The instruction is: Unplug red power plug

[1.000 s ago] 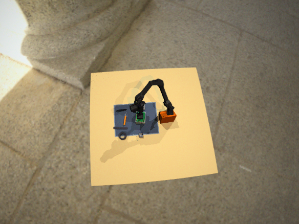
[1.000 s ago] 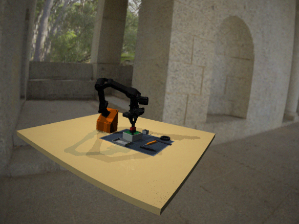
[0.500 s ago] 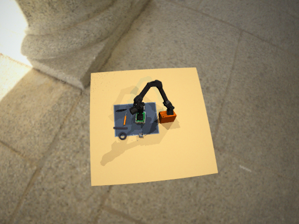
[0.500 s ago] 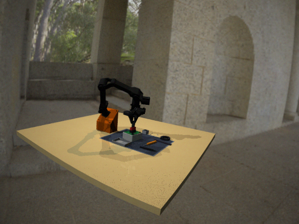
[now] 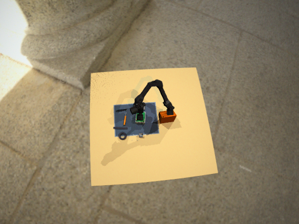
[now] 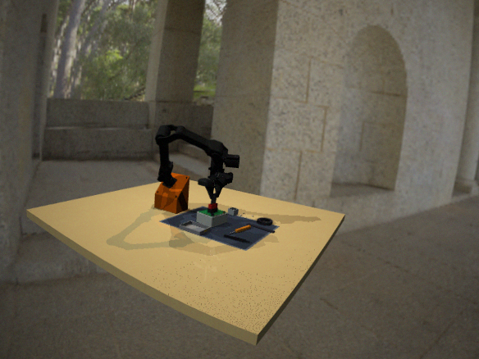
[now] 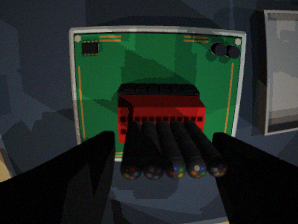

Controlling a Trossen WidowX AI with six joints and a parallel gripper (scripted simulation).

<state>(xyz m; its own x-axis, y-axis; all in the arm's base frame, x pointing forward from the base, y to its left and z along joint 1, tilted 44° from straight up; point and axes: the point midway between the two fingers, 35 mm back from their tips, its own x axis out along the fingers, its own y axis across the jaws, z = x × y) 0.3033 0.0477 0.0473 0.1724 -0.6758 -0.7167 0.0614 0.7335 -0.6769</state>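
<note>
One red plug (image 6: 212, 206) (image 7: 162, 108), five black cables (image 7: 165, 145), one tray (image 6: 194, 227) (image 7: 283, 75)

Black arm (image 5: 146, 91) (image 6: 196, 138) arched high, jaws pointing down and parted.
</note>
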